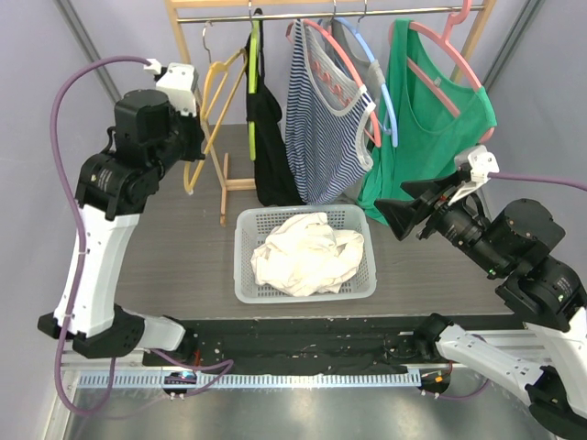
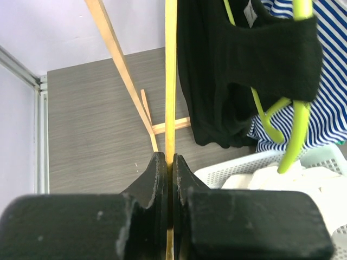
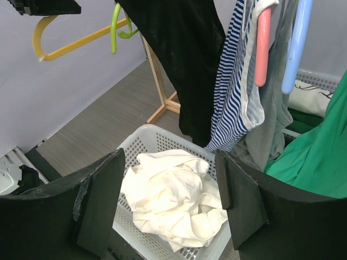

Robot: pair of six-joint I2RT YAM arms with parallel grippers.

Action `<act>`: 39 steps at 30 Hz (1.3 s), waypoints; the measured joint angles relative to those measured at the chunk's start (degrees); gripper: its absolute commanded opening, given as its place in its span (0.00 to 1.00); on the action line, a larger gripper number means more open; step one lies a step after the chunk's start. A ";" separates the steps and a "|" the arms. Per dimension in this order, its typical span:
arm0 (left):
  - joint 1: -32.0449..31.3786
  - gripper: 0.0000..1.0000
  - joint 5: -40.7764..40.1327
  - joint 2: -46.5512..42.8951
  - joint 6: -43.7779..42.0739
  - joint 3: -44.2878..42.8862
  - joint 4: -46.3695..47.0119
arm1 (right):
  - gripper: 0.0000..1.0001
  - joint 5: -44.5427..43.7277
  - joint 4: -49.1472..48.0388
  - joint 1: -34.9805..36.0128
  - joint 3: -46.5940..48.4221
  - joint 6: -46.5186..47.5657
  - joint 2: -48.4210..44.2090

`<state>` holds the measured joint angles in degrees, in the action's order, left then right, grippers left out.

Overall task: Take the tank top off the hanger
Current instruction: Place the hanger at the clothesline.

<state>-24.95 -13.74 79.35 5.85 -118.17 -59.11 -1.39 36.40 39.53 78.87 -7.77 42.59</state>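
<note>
Left pincer (image 2: 169, 160) pinches the thin, smooth yellow hanger (image 2: 171, 81); right pincer (image 3: 171, 187) gapes empty.

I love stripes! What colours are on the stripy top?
The striped tank top is dark blue and white, clearest in the top external view.

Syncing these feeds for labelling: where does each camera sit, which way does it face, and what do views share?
Top external: above and behind the arms, looking down at the clothes rack and basket; left arm and right arm show.
Left wrist: on the left arm, facing along the left gripper, shut on the yellow hanger, toward the black tank top.
Right wrist: on the right arm, facing down past the open right gripper onto the white garment in the basket.
Shared: all three show basket, black tank top, yellow hanger.
</note>
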 measured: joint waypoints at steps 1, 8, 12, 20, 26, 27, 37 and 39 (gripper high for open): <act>0.00 0.00 0.24 -1.07 -0.15 0.81 -0.09 | 0.75 0.00 0.00 0.00 -0.11 0.02 -0.13; 0.20 0.00 1.88 -2.93 -0.52 0.20 -1.40 | 0.75 0.07 -0.04 0.00 -0.17 0.02 -0.20; 0.22 0.00 2.84 -2.93 -0.55 0.22 -1.75 | 0.75 0.07 -0.22 0.00 -0.63 0.02 -0.24; 0.42 0.00 1.77 0.31 -2.95 -3.19 1.07 | 0.75 0.07 -0.24 0.00 -1.11 0.00 -0.31; 2.56 0.00 1.75 3.19 -3.54 -3.21 5.20 | 0.75 0.02 -0.13 0.00 -1.25 0.02 -0.96; 2.93 0.00 1.75 3.58 -3.52 -3.21 5.77 | 0.75 0.02 -0.09 0.00 -1.25 0.04 -1.07; 7.78 0.00 2.51 5.64 -3.28 -4.07 8.31 | 0.75 -0.02 0.09 0.00 -1.77 0.20 -1.97; 8.20 0.00 2.93 6.25 -3.19 -4.87 8.37 | 0.75 -0.02 0.11 0.00 -1.97 0.28 -1.97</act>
<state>-16.75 -10.81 85.60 2.66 -123.04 -50.74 -1.41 36.51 39.53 76.90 -7.49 40.62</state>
